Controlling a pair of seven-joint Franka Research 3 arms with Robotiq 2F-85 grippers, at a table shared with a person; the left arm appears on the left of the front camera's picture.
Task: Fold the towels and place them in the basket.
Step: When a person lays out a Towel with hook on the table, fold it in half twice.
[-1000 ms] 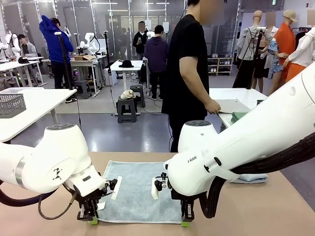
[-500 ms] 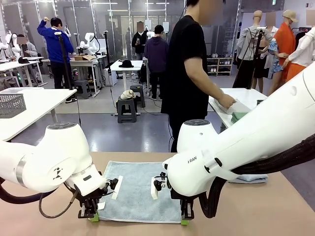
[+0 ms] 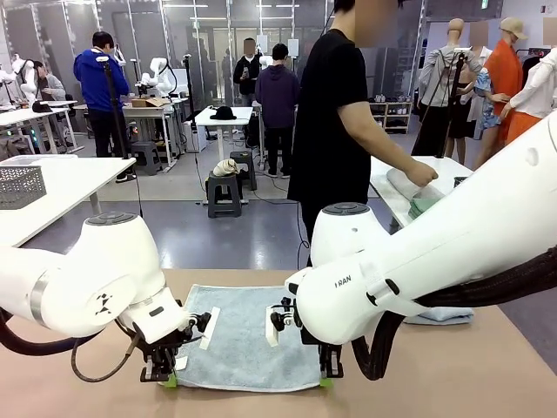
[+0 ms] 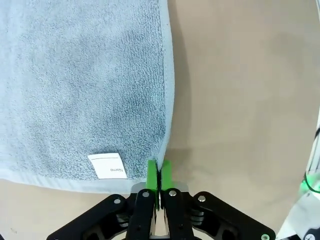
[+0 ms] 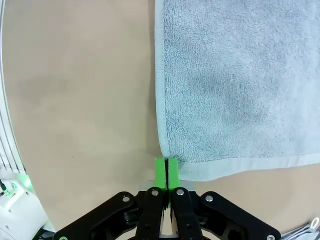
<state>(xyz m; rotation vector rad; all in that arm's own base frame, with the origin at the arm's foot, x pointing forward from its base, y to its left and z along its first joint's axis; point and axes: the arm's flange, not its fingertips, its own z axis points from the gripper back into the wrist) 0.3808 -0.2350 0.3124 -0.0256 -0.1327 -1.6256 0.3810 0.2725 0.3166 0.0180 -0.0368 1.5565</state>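
Across the table (image 3: 470, 374), from the front, a person (image 3: 335, 113) stands at the far side, turned right. The big white arms hide part of the towel (image 3: 239, 335) lying flat between them, and a folded towel (image 3: 439, 315) lies at the right.

Left wrist: left gripper (image 4: 159, 172) clamped on the towel's near-left corner, beside a white label (image 4: 107, 165).

Right wrist: right gripper (image 5: 166, 172) pinched on the near-right corner.

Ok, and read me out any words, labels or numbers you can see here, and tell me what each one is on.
"Name": on the white label at the towel corner, in the left wrist view.
"RAN": black print on the right arm's white shell; the letter before it is unclear.
Black mark on the left arm: a logo, no readable letters.
No other readable text.
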